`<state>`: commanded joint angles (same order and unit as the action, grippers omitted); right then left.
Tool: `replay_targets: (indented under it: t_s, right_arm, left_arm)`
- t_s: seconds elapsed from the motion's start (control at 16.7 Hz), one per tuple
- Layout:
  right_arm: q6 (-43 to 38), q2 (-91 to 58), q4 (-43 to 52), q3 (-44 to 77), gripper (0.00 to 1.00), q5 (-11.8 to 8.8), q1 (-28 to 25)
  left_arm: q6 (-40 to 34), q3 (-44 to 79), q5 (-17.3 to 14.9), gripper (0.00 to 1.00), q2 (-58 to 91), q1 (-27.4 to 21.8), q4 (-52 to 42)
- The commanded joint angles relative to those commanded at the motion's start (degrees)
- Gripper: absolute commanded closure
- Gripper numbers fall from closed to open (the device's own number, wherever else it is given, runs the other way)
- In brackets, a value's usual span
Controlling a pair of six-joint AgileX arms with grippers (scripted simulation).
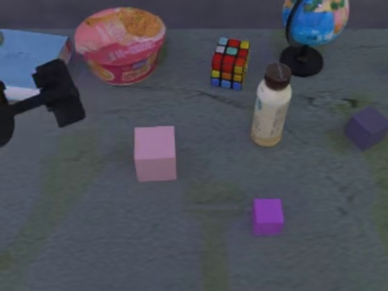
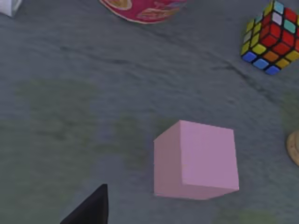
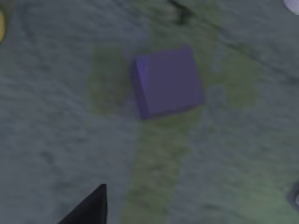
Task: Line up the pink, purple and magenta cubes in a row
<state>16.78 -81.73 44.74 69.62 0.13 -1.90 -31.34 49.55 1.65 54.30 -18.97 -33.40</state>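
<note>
The large pale pink cube (image 1: 155,153) (image 2: 195,159) rests left of the table's middle. The small bright magenta cube (image 1: 268,216) lies nearer the front, right of centre. The dull purple cube (image 1: 366,127) (image 3: 167,82) sits by the right edge. My left gripper (image 1: 60,92) hovers open at the far left, behind and to the left of the pink cube, holding nothing; one dark fingertip (image 2: 96,205) shows in its wrist view. My right gripper (image 3: 135,217) is outside the top view. It hangs open above the table near the purple cube, apart from it.
A pink instant-noodle bowl (image 1: 121,43) and a blue box (image 1: 30,54) stand at the back left. A multicoloured puzzle cube (image 1: 230,63), a cream bottle with a brown cap (image 1: 271,109) and a globe (image 1: 310,30) stand at the back right.
</note>
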Motion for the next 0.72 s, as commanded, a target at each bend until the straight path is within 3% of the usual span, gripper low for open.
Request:
replay_targets:
  t_s: [0.36,0.72]
  right_arm:
    - [6.3,-31.6,17.15,26.06,0.0,0.22,-0.59]
    - [10.13,-49.21,26.6,43.93,0.0,0.16,-0.91]
  left_arm:
    - [16.59,-30.19,-0.64,0.0,-31.66,12.12,18.27]
    - [29.23,-47.16,-1.48,0.0,-51.21,19.15,31.27]
